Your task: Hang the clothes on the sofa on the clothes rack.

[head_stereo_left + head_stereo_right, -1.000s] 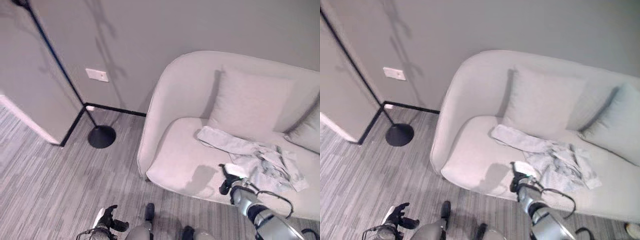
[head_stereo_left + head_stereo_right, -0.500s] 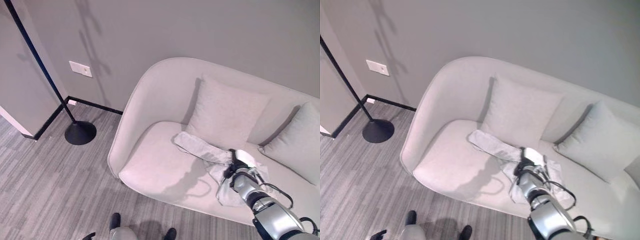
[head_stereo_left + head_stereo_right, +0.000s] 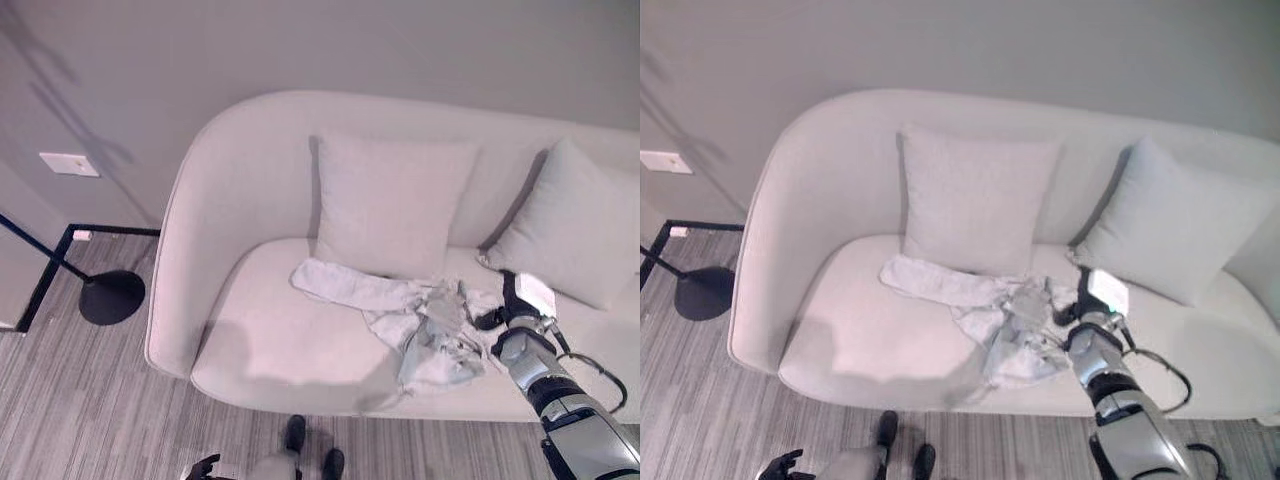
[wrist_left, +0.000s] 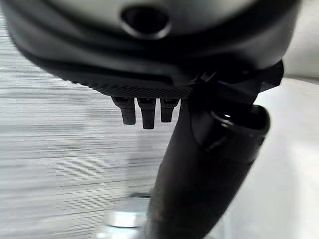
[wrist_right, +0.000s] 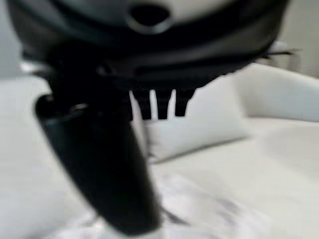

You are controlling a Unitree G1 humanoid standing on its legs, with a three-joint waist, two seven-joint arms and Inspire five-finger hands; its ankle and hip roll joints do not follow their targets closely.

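Pale clothes (image 3: 425,325): you see them crumpled at frame centre on the sofa (image 3: 250,340) seat, below the middle cushion (image 3: 385,205).
Right hand (image 3: 512,322): touching their right edge; fingers straight in its wrist view, holding nothing.
Left hand (image 4: 149,112): fingers straight, over floor.
Rack base (image 3: 112,297): far left.

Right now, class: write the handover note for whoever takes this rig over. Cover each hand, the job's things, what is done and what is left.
Right hand: at the right edge of the clothes, grip unclear.
Left hand: low by the floor, idle, fingers relaxed.
Clothes: bunched on the sofa seat, one end trailing below the left cushion.
Rack stand: on the floor left of the sofa.
Done: hand brought to the clothes.
Left: grasp, lift, carry to the rack, hang.
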